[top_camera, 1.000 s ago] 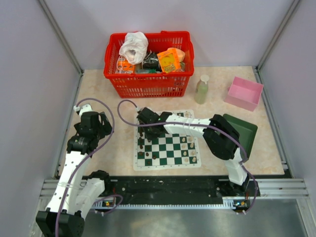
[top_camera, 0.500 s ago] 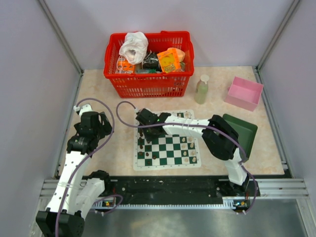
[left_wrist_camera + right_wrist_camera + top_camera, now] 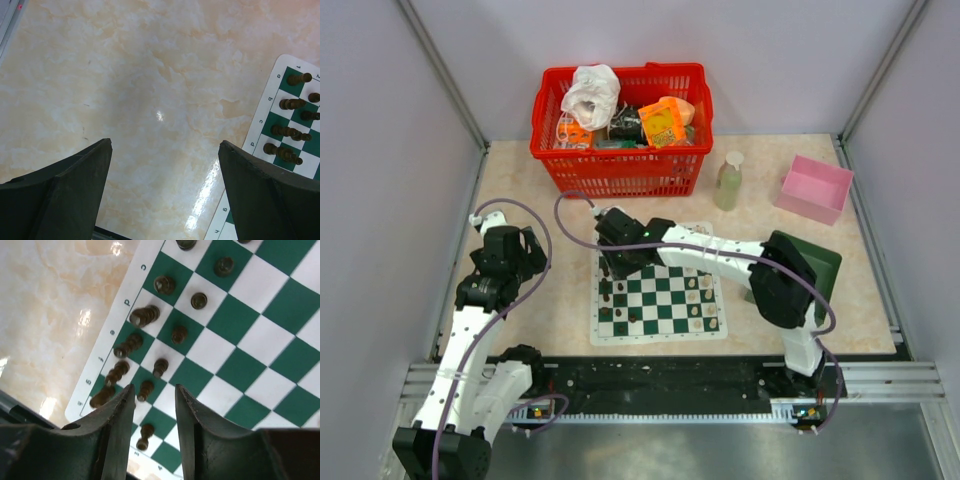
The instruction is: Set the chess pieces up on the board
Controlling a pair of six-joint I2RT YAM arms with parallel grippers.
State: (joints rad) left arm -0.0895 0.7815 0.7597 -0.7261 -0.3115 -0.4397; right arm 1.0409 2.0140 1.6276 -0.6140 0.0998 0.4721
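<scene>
The board [image 3: 665, 303] lies in the middle of the table. Dark brown chess pieces [image 3: 606, 300] stand in its left columns and cream ones [image 3: 700, 296] in its right columns. My right gripper [image 3: 612, 266] hovers over the board's far left corner. In the right wrist view this gripper [image 3: 155, 389] is open a little. Two dark pawns [image 3: 145, 390] stand free on the squares below the gap, gripped by neither finger. My left gripper [image 3: 165, 145] is wide open over bare table left of the board [image 3: 295, 120], holding nothing.
A red basket [image 3: 620, 130] full of items stands at the back. A pale bottle [image 3: 728, 180] and a pink box [image 3: 813, 188] are at the back right. A dark green box [image 3: 812, 262] sits right of the board, partly behind the right arm.
The right gripper's jaws have parted from shut to slightly open over the dark pawns, and its wrist has risen a little. The left arm has not moved.
</scene>
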